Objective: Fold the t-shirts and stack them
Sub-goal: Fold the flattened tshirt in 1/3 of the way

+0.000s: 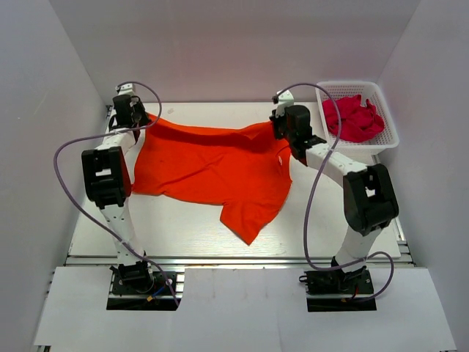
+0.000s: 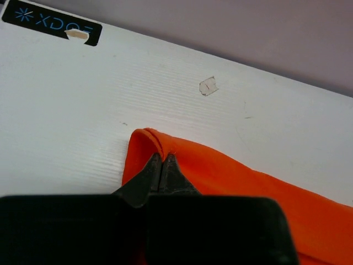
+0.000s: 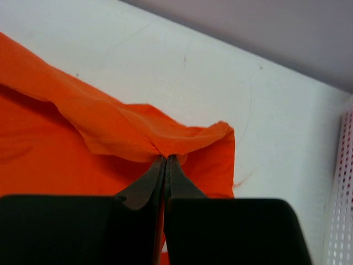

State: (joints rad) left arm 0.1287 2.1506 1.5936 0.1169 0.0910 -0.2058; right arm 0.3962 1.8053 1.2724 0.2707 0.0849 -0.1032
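Observation:
An orange t-shirt [image 1: 212,169] lies spread across the far half of the white table, one part hanging toward the front at the middle. My left gripper [image 1: 139,119] is shut on its far left corner; in the left wrist view the closed tips [image 2: 162,157] pinch a fold of the orange t-shirt [image 2: 231,176]. My right gripper [image 1: 282,128] is shut on the far right corner; in the right wrist view the tips [image 3: 166,159] pinch the bunched edge of the orange t-shirt [image 3: 110,127]. The far edge is stretched between both grippers.
A white mesh basket [image 1: 388,136] stands at the far right, holding crumpled pink-red shirts [image 1: 353,119]; its wall shows in the right wrist view [image 3: 342,210]. Grey walls enclose the table on three sides. A black label [image 2: 52,23] is stuck at the table's far edge.

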